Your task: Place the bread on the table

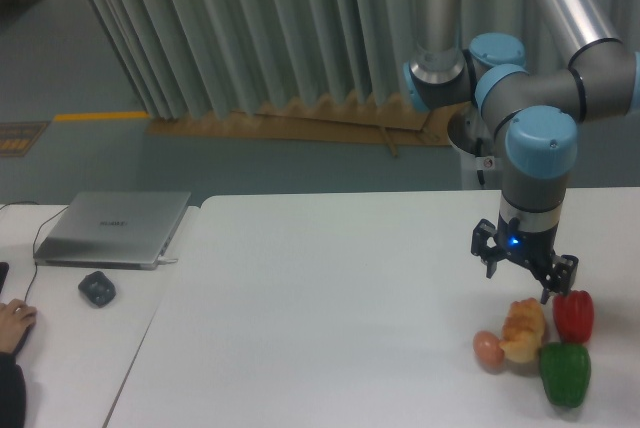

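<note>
Robotics lab, UR5e arm (pixel 560 98), closed laptop (pixel 112 230) desk, curtained wall (pixel 240 28)

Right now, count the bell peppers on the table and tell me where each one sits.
2. The red pepper lies right of the bread, just below the gripper. The green pepper sits in front of the red one, near the table's front edge. None appears hidden.
</note>
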